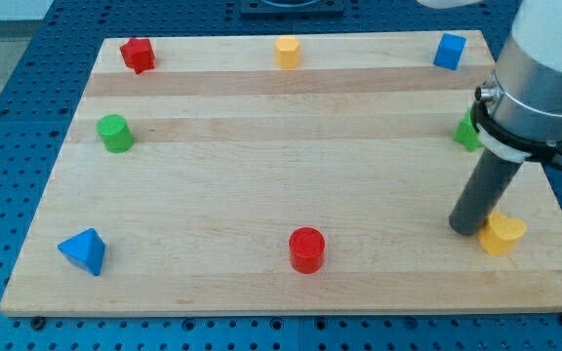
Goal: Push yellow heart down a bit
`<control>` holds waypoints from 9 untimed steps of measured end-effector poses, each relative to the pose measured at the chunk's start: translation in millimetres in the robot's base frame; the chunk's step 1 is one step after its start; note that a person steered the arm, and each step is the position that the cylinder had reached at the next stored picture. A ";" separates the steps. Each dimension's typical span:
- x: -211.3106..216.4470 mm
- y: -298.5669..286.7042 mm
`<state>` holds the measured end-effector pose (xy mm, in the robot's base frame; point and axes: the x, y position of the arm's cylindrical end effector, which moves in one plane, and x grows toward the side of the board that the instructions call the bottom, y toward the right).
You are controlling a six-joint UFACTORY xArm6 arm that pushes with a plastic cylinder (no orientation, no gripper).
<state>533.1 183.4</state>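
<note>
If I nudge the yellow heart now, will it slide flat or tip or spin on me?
The yellow heart looks low and flat-based, so it will probably slide rather than tip. The wooden board looks smooth, so expect little drag. My tip sits against its left lobe, off-centre, so a push from here may spin it.

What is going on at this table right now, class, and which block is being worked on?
A robot arm with a straight dark rod is working at the view's lower right of a wooden board. My tip sits right against the view's left side of the yellow heart, apparently touching it. A green block is partly hidden behind the arm. The other blocks stand apart: a red star, yellow cylinder, blue cube, green cylinder, blue pyramid-like block and red cylinder.
</note>
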 end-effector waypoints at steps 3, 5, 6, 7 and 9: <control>-20.4 40.7; -17.4 40.8; -10.0 40.8; -4.5 40.8; -3.9 40.6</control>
<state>529.2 224.0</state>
